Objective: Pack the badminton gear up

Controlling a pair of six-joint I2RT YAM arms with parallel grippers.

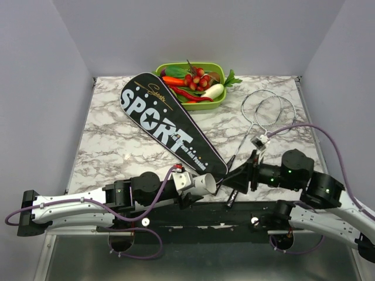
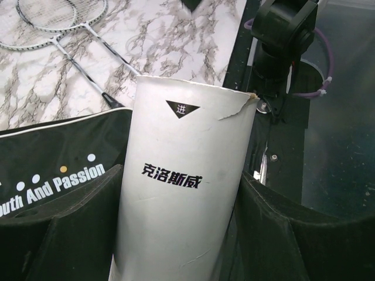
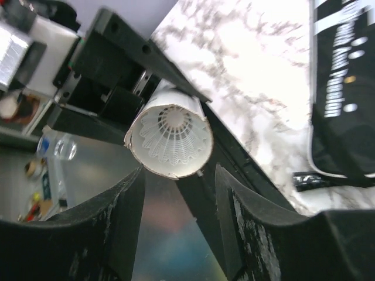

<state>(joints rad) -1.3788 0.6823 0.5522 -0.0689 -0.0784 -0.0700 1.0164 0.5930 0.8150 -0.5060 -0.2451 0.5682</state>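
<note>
My left gripper (image 1: 196, 186) (image 2: 181, 199) is shut on a white cardboard tube (image 1: 204, 184) (image 2: 184, 175) printed with black Chinese characters, held level over the table's near edge. The right wrist view looks into the tube's open end (image 3: 170, 137), where the white shuttlecock (image 3: 171, 136) sits inside. My right gripper (image 1: 234, 182) (image 3: 179, 193) is open and empty, just in front of that mouth. The black "SPORT" bag (image 1: 164, 123) (image 2: 53, 170) (image 3: 345, 88) lies diagonally on the marble. Two silver rackets (image 1: 263, 111) (image 2: 53, 23) lie at the right, their handles pointing toward the bag.
A green tray of toy vegetables (image 1: 218, 98) stands at the back, touching the bag's wide end. A black rail (image 1: 199, 218) runs between the arm bases at the near edge. Grey walls enclose the table on three sides.
</note>
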